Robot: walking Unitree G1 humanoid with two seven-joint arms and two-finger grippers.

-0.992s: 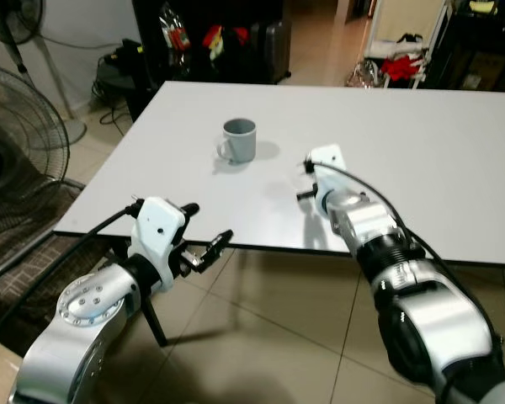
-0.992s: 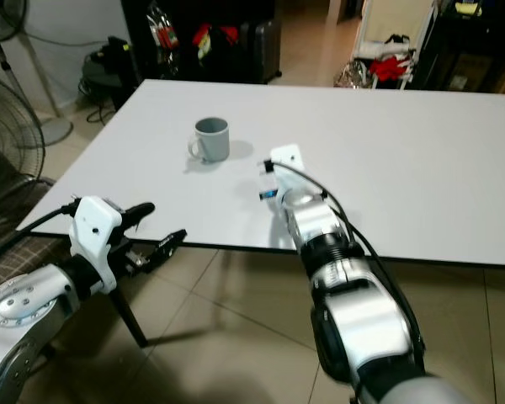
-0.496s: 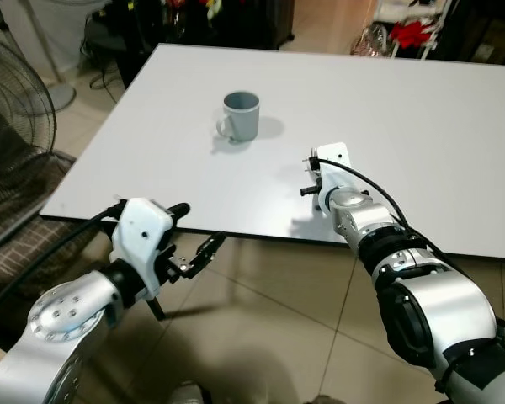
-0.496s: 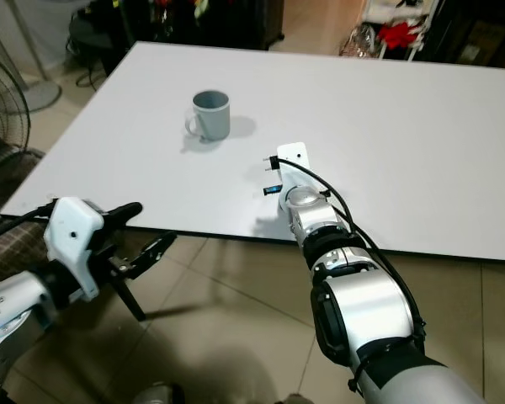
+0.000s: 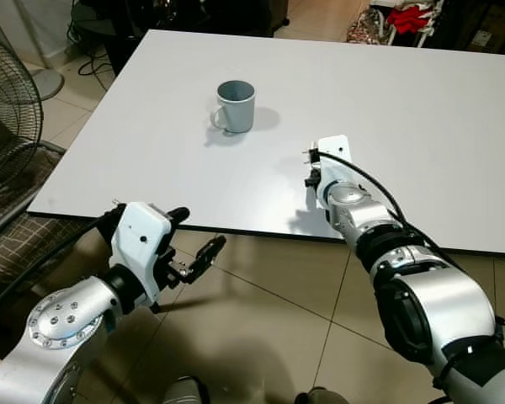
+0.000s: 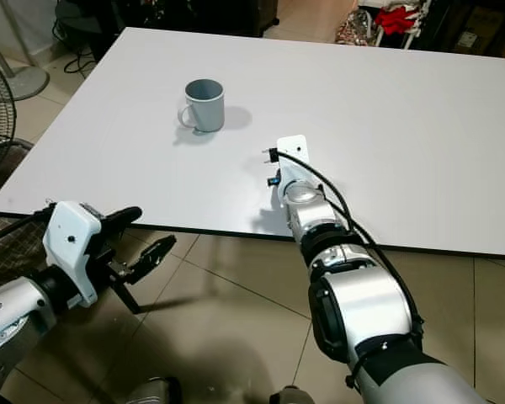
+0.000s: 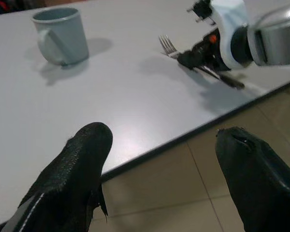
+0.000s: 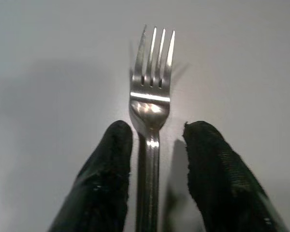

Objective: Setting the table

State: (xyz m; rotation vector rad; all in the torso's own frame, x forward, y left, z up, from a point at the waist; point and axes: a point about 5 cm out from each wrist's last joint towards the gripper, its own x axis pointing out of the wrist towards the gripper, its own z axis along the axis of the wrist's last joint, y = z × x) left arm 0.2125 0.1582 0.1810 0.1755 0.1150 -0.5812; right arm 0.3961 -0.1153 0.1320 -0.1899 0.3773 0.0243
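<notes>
A metal fork (image 8: 152, 92) lies flat on the white table (image 5: 454, 126), tines pointing away from me. My right gripper (image 8: 154, 128) rests low on the table near the front edge, open. Its two black fingers stand either side of the fork's neck, with a gap on one side. In the left wrist view the fork's tines (image 7: 168, 46) stick out past that gripper. A grey mug (image 5: 236, 105) stands upright further back on the left, handle toward the left. My left gripper (image 5: 199, 229) hangs open and empty just past the table's front edge, over the floor.
A standing fan (image 5: 8, 109) and a woven seat (image 5: 8, 244) are on the left, beside the table. Tiled floor (image 5: 261, 320) runs under the table's front edge. Dark clutter and red items sit beyond the far side.
The camera has shifted, so the table sits higher and closer in view. My right gripper stays at the fork and the left one stays in front of the edge. The mug has not moved.
</notes>
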